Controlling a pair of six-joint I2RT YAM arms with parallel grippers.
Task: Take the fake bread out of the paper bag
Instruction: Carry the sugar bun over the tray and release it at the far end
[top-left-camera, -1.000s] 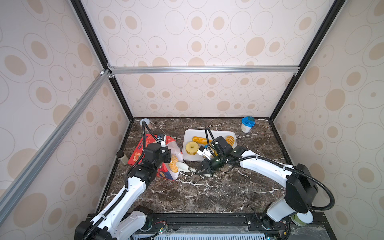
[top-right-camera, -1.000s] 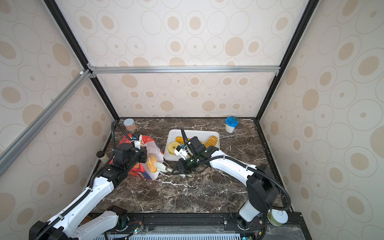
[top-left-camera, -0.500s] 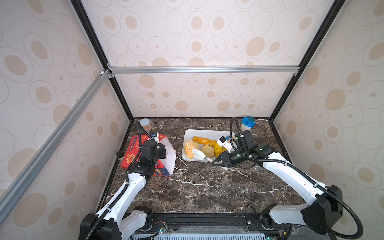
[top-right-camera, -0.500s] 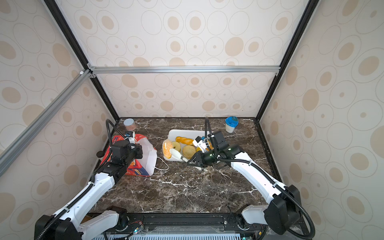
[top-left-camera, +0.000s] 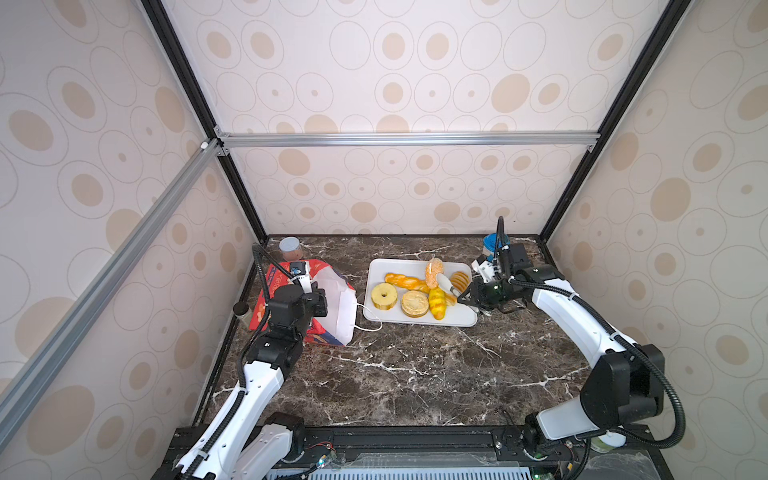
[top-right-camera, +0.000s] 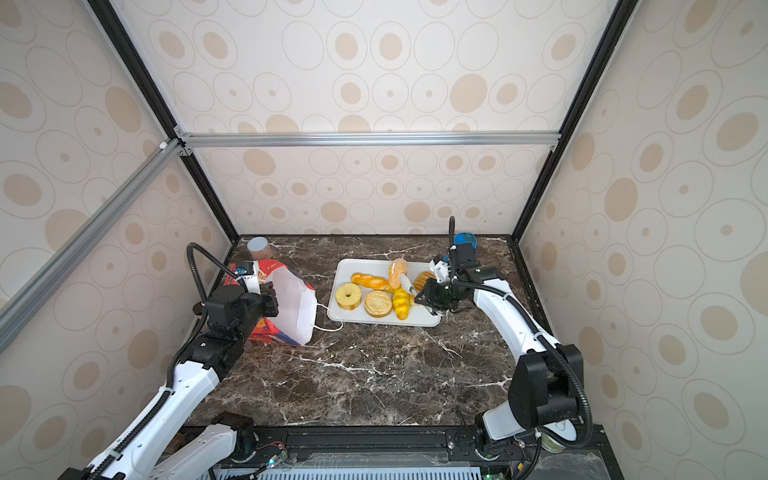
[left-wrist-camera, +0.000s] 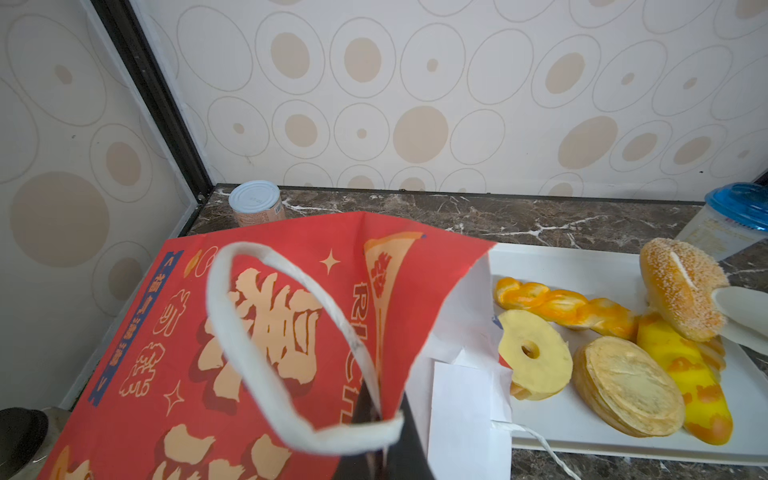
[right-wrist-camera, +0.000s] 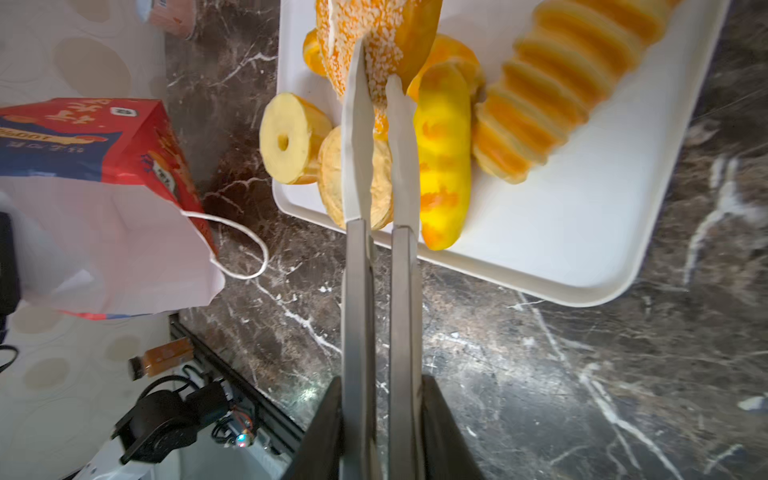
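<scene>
Paper side: the paper bag (left-wrist-camera: 266, 332) is showing matt red paper outside, plain white paper inside. Its handle (left-wrist-camera: 226, 332) is looking like flat white woven cord. Between the right gripper's (right-wrist-camera: 376, 62) fingers (right-wrist-camera: 357, 137), the speckled bun (right-wrist-camera: 386, 25) is showing a rough, gritty crust; the fingers are looking smooth, pale, matt. Just beside them the ring bread (right-wrist-camera: 291, 141) is looking smooth, foam-like. The tray (right-wrist-camera: 561, 232): smooth white plastic, faintly glossy. The tabletop (right-wrist-camera: 540, 374) is gleaming like polished dark marble.
</scene>
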